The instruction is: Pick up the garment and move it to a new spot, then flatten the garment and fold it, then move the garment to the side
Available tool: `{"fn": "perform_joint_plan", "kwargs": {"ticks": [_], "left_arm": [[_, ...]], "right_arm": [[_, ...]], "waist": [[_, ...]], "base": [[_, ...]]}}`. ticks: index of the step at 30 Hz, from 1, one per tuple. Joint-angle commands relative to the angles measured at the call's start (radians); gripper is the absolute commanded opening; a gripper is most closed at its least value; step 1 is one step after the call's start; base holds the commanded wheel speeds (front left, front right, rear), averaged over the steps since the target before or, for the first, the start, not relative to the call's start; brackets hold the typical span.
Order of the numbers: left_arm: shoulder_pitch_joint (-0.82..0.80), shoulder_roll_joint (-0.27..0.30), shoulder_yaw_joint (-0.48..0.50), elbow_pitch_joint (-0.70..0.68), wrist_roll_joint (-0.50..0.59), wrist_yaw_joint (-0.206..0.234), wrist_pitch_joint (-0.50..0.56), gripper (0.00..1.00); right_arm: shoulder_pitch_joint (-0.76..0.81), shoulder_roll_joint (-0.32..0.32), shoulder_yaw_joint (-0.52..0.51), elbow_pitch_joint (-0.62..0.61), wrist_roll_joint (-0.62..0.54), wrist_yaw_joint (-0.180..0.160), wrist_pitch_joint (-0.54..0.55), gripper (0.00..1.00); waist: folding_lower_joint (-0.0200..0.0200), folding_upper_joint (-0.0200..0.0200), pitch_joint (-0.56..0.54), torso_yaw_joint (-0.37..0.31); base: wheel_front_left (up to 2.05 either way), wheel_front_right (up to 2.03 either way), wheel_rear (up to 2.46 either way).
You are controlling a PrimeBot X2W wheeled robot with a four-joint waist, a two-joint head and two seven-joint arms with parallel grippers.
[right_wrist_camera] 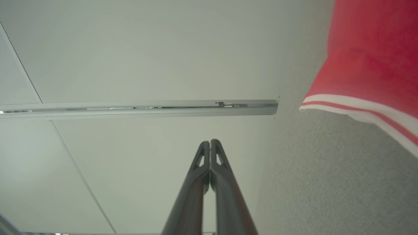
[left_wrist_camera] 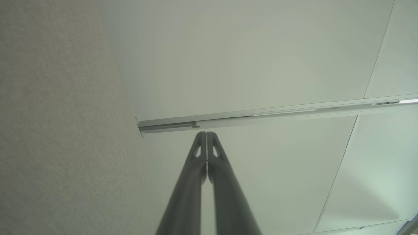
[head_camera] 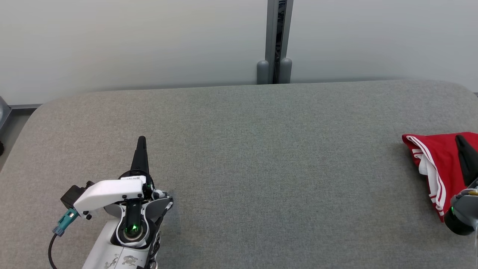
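The garment (head_camera: 438, 160) is red with white stripes and lies folded at the far right edge of the grey table (head_camera: 261, 168). In the right wrist view the garment (right_wrist_camera: 369, 58) shows beside the fingers, not between them. My right gripper (head_camera: 459, 139) hovers over the garment's right part, fingers pressed together and holding nothing; in its wrist view the right gripper (right_wrist_camera: 209, 142) points at the pale wall. My left gripper (head_camera: 141, 139) sits over the table's front left, shut and empty, and in the left wrist view the left gripper (left_wrist_camera: 206, 133) also faces the wall.
A pale partition wall with a grey vertical post (head_camera: 278, 41) runs behind the table. The table's rounded left corner (head_camera: 41, 108) drops off to the floor. Bare grey cloth surface stretches between the two arms.
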Motion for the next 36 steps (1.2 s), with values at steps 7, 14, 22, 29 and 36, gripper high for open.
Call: {"fn": "perform_joint_plan", "kwargs": {"ticks": [7, 14, 22, 29, 36], "left_arm": [[-0.013, 0.003, 0.0, 0.0, 0.001, -0.004, 0.001, 0.0], [-0.013, 0.003, 0.0, 0.0, 0.001, -0.004, 0.001, 0.0], [-0.013, 0.003, 0.0, 0.0, 0.0, -0.004, 0.001, 0.0], [-0.013, 0.003, 0.0, 0.0, 0.0, -0.004, 0.001, 0.0], [-0.013, 0.003, 0.0, 0.0, 0.0, -0.004, 0.001, 0.0]], "right_arm": [[-0.003, -0.008, 0.0, 0.002, 0.004, 0.001, -0.003, 0.0], [-0.002, -0.008, 0.0, 0.002, 0.004, 0.001, -0.003, 0.0], [-0.002, -0.008, 0.001, 0.002, 0.005, 0.001, -0.004, 0.0], [-0.002, -0.008, 0.0, 0.002, 0.005, 0.001, -0.004, 0.0], [-0.002, -0.008, 0.001, 0.002, 0.006, 0.001, -0.004, 0.0]], "waist": [[0.0, 0.0, 0.0, 0.0], [0.0, 0.0, 0.0, 0.0], [0.0, 0.0, 0.0, 0.0], [0.0, 0.0, 0.0, 0.0], [0.0, 0.0, 0.0, 0.0]], "base": [[0.0, 0.0, 0.0], [0.0, 0.0, 0.0], [0.0, 0.0, 0.0], [0.0, 0.0, 0.0], [0.0, 0.0, 0.0]]}}
